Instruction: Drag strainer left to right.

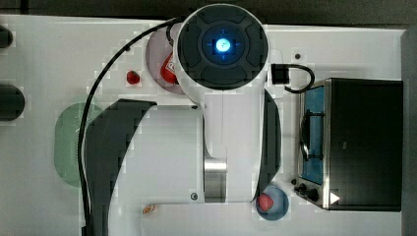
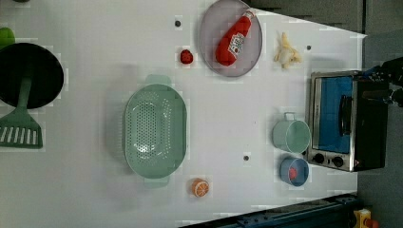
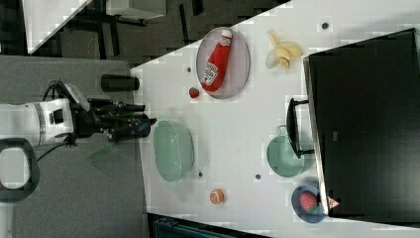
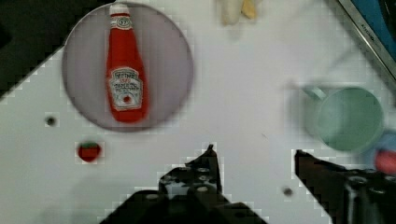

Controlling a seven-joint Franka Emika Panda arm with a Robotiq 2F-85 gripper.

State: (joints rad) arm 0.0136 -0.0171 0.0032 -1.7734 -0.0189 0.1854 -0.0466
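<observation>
Strainer (image 2: 154, 129) untouched; jaws apart

A pale mint-green oblong plastic strainer (image 2: 154, 134) with rounded ends and tiny holes sits upright and empty on the white worktop (image 2: 95, 190), well away from the pincer (image 3: 141, 124).

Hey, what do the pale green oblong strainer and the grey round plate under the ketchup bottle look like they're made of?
The pale mint-green oblong strainer looks like moulded plastic: one flat matte colour, rounded rim, small end handles, an even grid of tiny holes. The grey round plate shows a smooth, dull, uniform surface with a thin rim, likely plastic or melamine; ceramic cannot be ruled out.
</observation>
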